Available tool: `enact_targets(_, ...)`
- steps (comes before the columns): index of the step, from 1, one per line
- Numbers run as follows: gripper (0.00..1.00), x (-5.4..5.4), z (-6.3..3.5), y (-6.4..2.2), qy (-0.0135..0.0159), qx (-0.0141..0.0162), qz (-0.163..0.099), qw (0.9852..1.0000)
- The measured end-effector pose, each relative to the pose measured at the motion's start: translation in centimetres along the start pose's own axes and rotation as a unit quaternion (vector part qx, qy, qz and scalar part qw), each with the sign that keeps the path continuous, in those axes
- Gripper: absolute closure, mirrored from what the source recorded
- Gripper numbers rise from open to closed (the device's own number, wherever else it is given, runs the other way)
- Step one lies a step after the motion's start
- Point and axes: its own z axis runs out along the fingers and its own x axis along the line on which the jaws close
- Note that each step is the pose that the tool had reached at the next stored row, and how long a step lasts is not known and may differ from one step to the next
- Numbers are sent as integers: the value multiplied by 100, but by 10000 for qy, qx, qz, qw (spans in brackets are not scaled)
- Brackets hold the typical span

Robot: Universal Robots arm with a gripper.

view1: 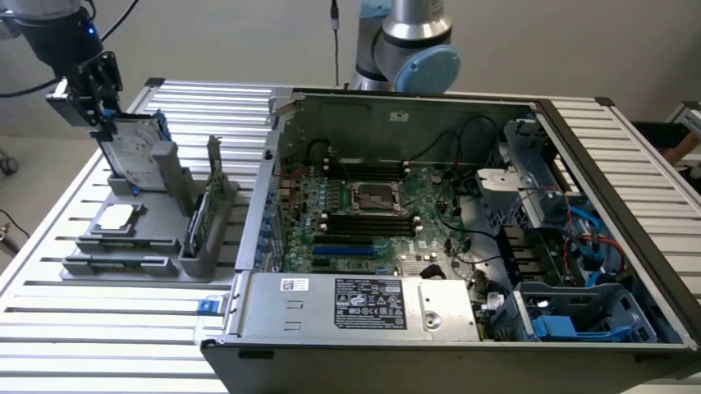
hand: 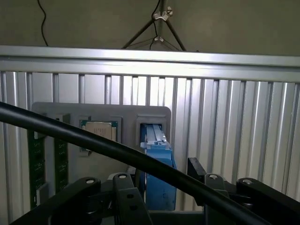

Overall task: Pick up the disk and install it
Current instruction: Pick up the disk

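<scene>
The disk (view1: 136,153) stands on edge in a grey holder (view1: 164,215) on the exterior view's left, its silver face and blue side rail showing. My gripper (view1: 108,121) hangs right at the disk's upper end. In the wrist view the disk (hand: 157,154) shows edge-on as a blue rail with a pale strip, and it lies between the two black fingers (hand: 125,187) of my gripper (hand: 159,176). The jaws stand apart, one on each side of the disk, with a gap still visible on one side. A black cable (hand: 93,140) crosses in front.
An open computer case (view1: 460,238) fills the middle and the exterior view's right, with motherboard (view1: 367,217), power-supply box (view1: 362,305) and blue drive bay (view1: 570,316). The holder also carries a processor chip (view1: 116,217) and an upright card (view1: 208,205). Another arm's base (view1: 408,49) stands behind the case.
</scene>
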Motion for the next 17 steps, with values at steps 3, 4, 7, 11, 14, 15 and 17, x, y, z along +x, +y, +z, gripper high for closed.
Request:
enact_targets(3, 46, 0, 14, 2, 9, -1, 0, 10000)
enact_targets(4, 46, -1, 20, 2, 13, 0, 0, 10000)
enact_targets(7, 46, -1, 34, 2, 29, -2, 0, 10000)
enact_targets(11, 46, -1, 41, 2, 36, -5, 0, 10000)
enact_targets(14, 46, -1, 45, 2, 38, -9, 0, 10000)
enact_targets(15, 46, -1, 45, 2, 39, -10, -1, 10000)
enact_targets(17, 48, -1, 47, 2, 42, -12, 0, 10000)
